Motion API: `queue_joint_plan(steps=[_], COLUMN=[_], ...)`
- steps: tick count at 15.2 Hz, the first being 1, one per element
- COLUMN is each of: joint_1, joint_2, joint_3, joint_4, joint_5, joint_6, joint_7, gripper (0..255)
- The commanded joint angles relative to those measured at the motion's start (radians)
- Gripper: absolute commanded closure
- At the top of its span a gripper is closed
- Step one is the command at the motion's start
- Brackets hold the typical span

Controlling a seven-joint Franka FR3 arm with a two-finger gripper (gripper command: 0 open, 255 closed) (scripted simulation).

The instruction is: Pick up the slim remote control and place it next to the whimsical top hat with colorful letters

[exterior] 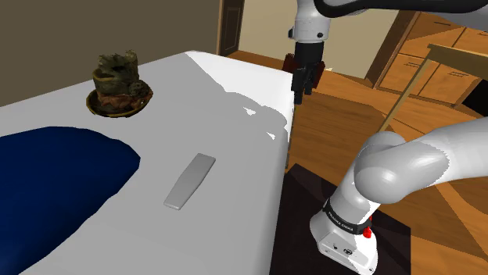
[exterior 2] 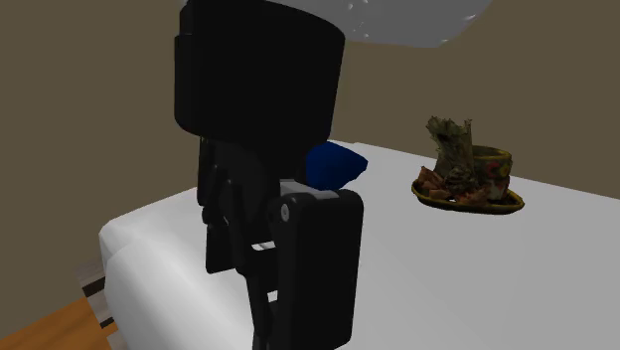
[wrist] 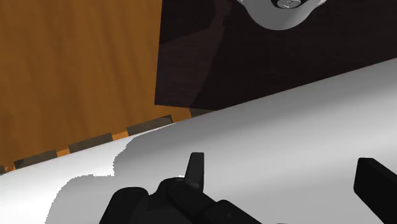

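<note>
A slim grey remote control lies flat on the white surface, near its edge toward the stand. The top hat is drawn in mottled brown and olive and stands upright far back on the shoulder view's left; it is also the hat at the right of the second exterior view. My gripper hangs pointing down over the white surface's far corner, well away from both remote and hat. In the wrist view the gripper is open, its fingertips wide apart above bare white surface with nothing between them.
A dark blue cover spreads over the white surface at the shoulder view's lower left. Beyond the surface's edge lie wooden floor and the dark stand base. Wooden cabinets and a slanted wooden pole stand behind the arm.
</note>
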Motion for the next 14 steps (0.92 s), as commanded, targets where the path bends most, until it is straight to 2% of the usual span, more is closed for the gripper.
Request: queue_joint_plan(steps=[1,8,14], joint_1=[0.000,-0.012,-0.016], joint_2=[0.000,-0.081,-0.055], joint_3=[0.000,0.177,0.353], joint_4=[0.000,-0.147,-0.205], joint_5=[0.000,0.182,0.343], joint_6=[0.000,0.099,0.234], joint_7=[0.000,0.371,0.685], gripper=[0,0,0])
